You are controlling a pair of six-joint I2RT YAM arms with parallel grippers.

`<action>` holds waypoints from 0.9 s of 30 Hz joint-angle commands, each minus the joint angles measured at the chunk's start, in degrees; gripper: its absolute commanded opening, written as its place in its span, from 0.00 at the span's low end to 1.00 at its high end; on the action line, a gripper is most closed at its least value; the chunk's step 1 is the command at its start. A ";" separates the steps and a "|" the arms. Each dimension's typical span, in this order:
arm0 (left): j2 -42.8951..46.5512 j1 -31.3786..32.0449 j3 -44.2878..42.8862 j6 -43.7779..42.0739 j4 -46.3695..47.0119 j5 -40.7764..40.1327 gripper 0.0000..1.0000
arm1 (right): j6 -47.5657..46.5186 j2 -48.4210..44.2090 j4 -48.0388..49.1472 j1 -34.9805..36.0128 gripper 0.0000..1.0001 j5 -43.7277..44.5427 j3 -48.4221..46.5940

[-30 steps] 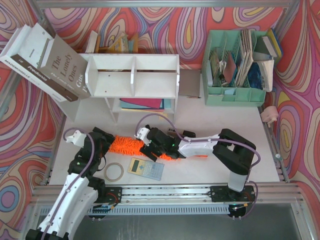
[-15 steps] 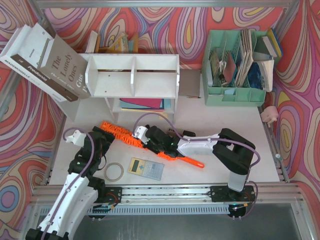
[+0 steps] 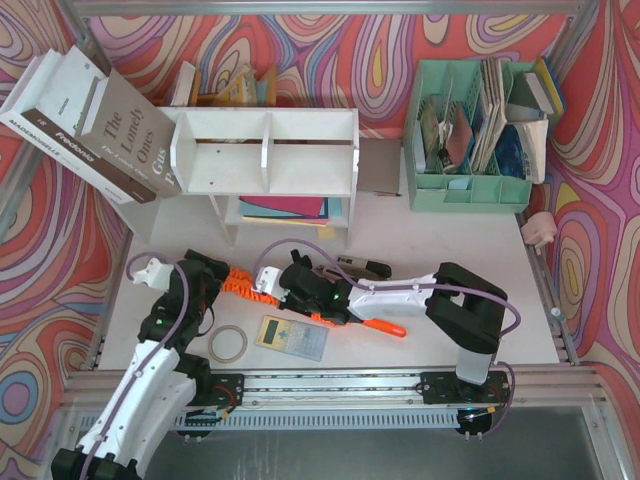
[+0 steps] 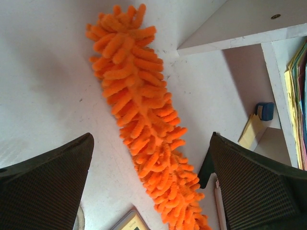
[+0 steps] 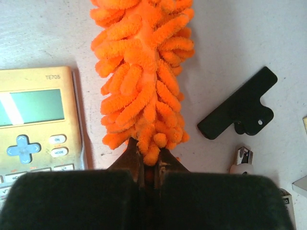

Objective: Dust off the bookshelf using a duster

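Swirling red, orange and purple patterns are covering the walls around a white surface (image 3: pixel 450 250). The bookshelf (image 3: pixel 265 150) is standing at the back of it, left of centre, with coloured sheets lying in its lower tier. Two large books (image 3: pixel 95 125) are leaning at its left end, and a mint-green file organizer (image 3: pixel 470 190) is sitting apart to its right.

The duster (image 3: pixel 245 282) is lying slantwise in front of the bookshelf, its fluffy orange head pointing left while its thin handle is running right toward the near edge. The right arm (image 3: pixel 400 292) is reaching in from the right. The right jaws are pinching fully shut on the duster partway along its fluffy head, and the right wrist view is showing the chenille bunching just above the closed tips.

The left arm (image 3: pixel 160 340) is hovering over the head's left end with the left jaws standing wide apart, gripping nothing. In the left wrist view the head is passing below and between the two fingers without touching either.

A yellow calculator (image 3: pixel 292 336) is lying just beside the duster on the near side, a tape roll (image 3: pixel 228 344) is sitting left of it, and a black clip (image 5: pixel 240 108) is lying on the duster's other side.
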State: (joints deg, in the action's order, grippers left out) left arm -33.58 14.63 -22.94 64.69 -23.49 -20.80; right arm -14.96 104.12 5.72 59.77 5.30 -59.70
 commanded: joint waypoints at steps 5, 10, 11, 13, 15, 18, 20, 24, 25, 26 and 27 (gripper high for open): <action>-5.68 -0.22 -3.78 2.79 3.19 2.88 0.94 | -2.75 -4.74 2.00 1.69 0.00 6.76 -2.36; -9.62 -0.22 -4.89 4.17 2.84 4.17 0.91 | -3.55 -6.33 2.84 2.42 0.00 9.24 -2.76; -10.24 -0.22 -4.92 4.38 2.85 4.16 0.91 | -3.65 -6.58 2.89 2.72 0.00 9.39 -2.99; -11.35 -0.22 -4.86 4.85 3.66 4.23 0.91 | -3.93 -6.88 2.39 3.36 0.00 9.33 -3.70; -12.24 -0.22 -4.75 4.92 5.49 4.92 0.91 | -3.99 -6.91 1.69 4.08 0.00 9.25 -4.40; -13.13 -0.22 -5.15 4.62 7.39 6.44 0.90 | -3.89 -6.57 1.23 5.38 0.00 8.94 -5.21; -13.62 -0.22 -5.52 4.50 7.46 6.89 0.88 | -3.55 -6.39 1.23 6.14 0.00 8.94 -5.67; -13.59 -0.22 -5.74 4.31 6.50 7.43 0.78 | -2.68 -6.24 1.60 6.83 0.00 9.09 -6.11; -13.26 -0.22 -5.76 4.31 6.15 7.36 0.73 | -2.57 -6.21 1.71 6.85 0.00 9.18 -6.25; -12.81 -0.22 -5.72 4.37 5.65 7.16 0.67 | -2.58 -6.14 1.78 6.85 0.00 9.20 -6.36; -12.27 -0.22 -5.71 4.51 5.31 6.96 0.57 | -2.46 -6.12 1.91 6.85 0.00 9.27 -6.40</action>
State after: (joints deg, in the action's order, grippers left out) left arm -47.20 14.63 -27.66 68.93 -17.67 -14.13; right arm -17.91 99.66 5.43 66.50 13.17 -63.86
